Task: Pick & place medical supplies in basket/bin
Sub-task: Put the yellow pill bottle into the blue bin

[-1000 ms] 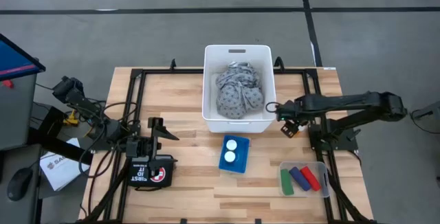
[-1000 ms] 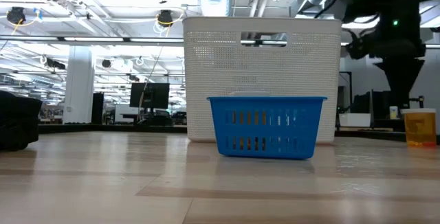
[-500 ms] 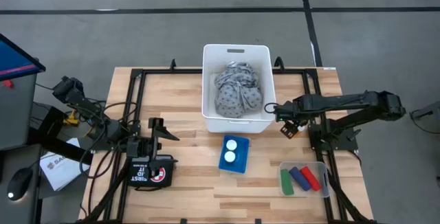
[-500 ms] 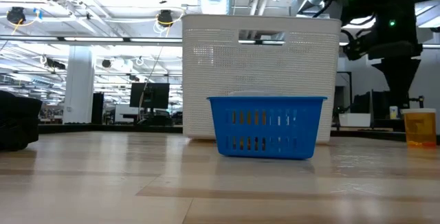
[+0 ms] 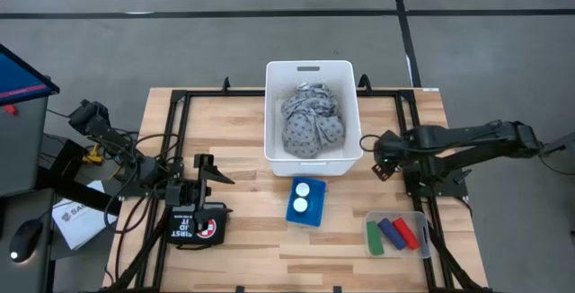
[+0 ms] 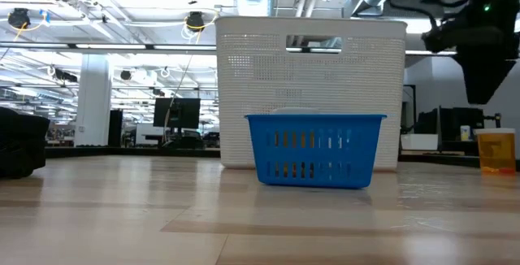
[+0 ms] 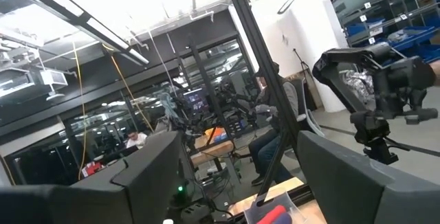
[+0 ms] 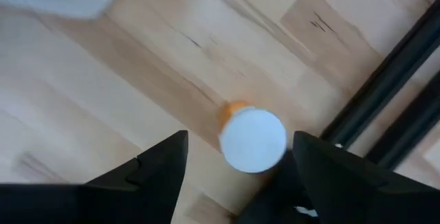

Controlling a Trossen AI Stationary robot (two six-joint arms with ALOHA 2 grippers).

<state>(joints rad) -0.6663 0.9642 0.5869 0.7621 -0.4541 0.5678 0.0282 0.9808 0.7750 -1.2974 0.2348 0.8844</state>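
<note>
Right gripper (image 5: 381,156) is hovering just off the right front corner of the white bin (image 5: 351,155), out over the wooden surface (image 5: 225,131). From its wrist camera you're looking straight down on a pill bottle (image 8: 251,139), white cap facing up, a sliver of orange showing at its edge. So it stands upright, long axis pointing up toward the camera. It sits between the two dark fingers (image 8: 155,169), which are spread wide with nothing in them, not touching the bottle on either side. To my eye that's the whole story for the next move: a straight drop and a squeeze, no turning needed.

The grey patterned cloth (image 5: 311,120) is already lying in the white bin. Two white caps (image 5: 303,195) show inside the small blue basket (image 5: 316,217) in front of it. The green, blue and red sticks (image 5: 393,234) lie in a clear tray (image 5: 370,217) at the front right corner.

Left gripper (image 5: 205,169) is parked high at the front left, well away from the bottle; its fingers (image 7: 151,176) stand apart, empty. The right arm is clearly the nearer one.
</note>
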